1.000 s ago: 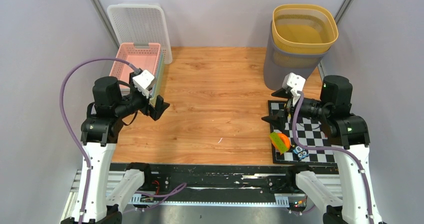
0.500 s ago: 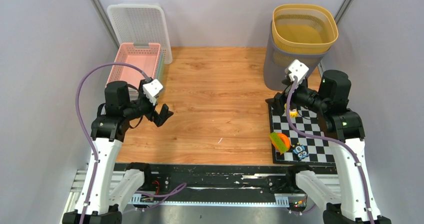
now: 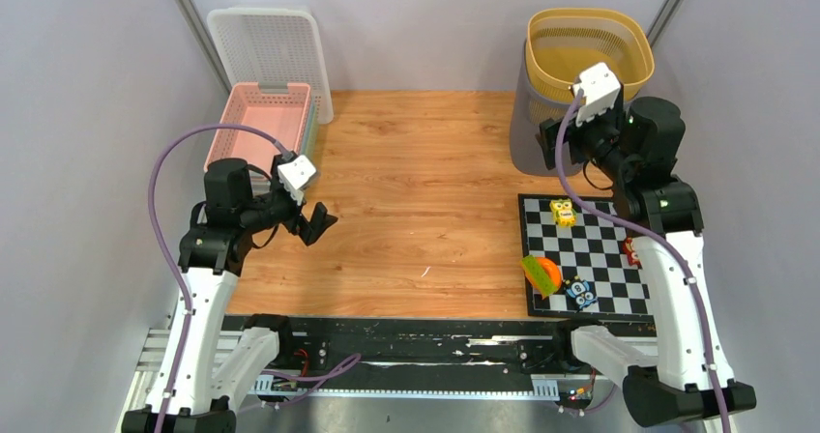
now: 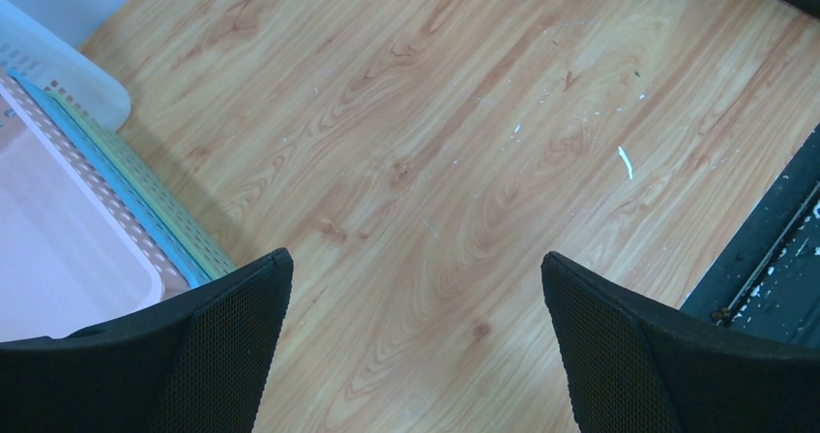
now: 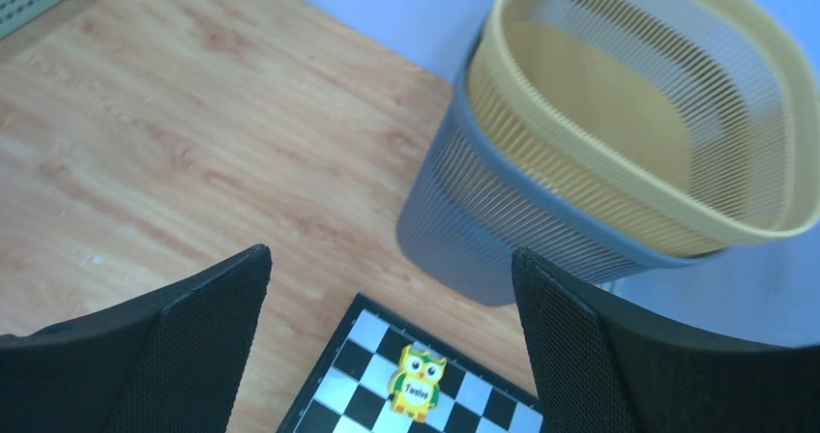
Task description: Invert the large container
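The large container is a yellow slatted basket (image 3: 588, 56) nested upright in a grey one (image 3: 530, 129) at the back right corner, mouth up. The right wrist view shows the yellow basket (image 5: 658, 104) and the grey one (image 5: 483, 211) just ahead. My right gripper (image 3: 551, 143) is open and empty, raised in front of the grey basket, not touching it; its jaws (image 5: 389, 257) stand wide apart. My left gripper (image 3: 316, 223) is open and empty over bare wood at the left, and is seen in its wrist view (image 4: 414, 257).
A pink basket (image 3: 261, 124) on stacked trays and a white basket (image 3: 271, 51) stand at the back left. A chessboard (image 3: 600, 259) at the front right carries a yellow owl (image 3: 562, 212), an orange-green toy (image 3: 541, 274) and other small figures.
My right gripper has risen from over the chessboard and moved back to the grey basket's near side. My left gripper has shifted slightly nearer and to the right.
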You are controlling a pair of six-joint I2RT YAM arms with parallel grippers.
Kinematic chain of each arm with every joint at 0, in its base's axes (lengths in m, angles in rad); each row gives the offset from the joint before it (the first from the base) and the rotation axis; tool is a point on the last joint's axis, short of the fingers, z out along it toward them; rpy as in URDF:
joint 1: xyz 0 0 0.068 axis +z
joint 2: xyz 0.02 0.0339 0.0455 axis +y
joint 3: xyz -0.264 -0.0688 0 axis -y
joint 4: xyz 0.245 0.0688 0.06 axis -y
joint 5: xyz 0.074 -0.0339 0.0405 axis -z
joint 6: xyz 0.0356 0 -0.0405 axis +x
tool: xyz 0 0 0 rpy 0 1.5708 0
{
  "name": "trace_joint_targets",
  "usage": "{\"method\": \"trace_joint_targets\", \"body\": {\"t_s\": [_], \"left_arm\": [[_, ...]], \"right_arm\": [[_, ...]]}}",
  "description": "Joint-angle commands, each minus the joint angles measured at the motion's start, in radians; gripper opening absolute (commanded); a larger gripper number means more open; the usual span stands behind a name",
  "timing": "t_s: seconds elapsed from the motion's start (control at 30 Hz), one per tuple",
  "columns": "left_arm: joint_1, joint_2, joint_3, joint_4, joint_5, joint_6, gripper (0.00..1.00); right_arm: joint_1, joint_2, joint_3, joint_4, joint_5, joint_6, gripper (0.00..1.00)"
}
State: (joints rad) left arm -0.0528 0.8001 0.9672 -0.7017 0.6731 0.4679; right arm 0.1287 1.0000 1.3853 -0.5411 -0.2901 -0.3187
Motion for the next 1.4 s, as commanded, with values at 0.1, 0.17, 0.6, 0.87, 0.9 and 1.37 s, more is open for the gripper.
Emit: {"method": "trace_joint_targets", "body": {"t_s": [0.1, 0.17, 0.6, 0.87, 0.9, 1.37], "left_arm": [[0.003, -0.013, -0.015, 0.031, 0.016, -0.002, 1.00], [0.003, -0.013, -0.015, 0.030, 0.016, -0.003, 1.00], [0.003, -0.010, -0.023, 0.037, 0.017, -0.007, 1.00], [0.003, 0.003, -0.029, 0.042, 0.022, -0.008, 1.00], [0.002, 0.002, -0.030, 0.042, 0.022, -0.007, 1.00], [0.003, 0.000, -0.037, 0.046, 0.019, -0.005, 1.00]], "right_arm": [[-0.002, 0.150, 0.171, 0.075, 0.145, 0.092, 0.95], [-0.002, 0.206, 0.227, 0.075, 0.158, 0.116, 0.95], [-0.001, 0.511, 0.492, 0.077, 0.182, 0.252, 0.89], [0.000, 0.625, 0.544, 0.082, 0.223, 0.247, 0.84], [0.000, 0.636, 0.551, 0.082, 0.230, 0.242, 0.83], [0.013, 0.721, 0.577, 0.079, 0.260, 0.196, 0.69]]}}
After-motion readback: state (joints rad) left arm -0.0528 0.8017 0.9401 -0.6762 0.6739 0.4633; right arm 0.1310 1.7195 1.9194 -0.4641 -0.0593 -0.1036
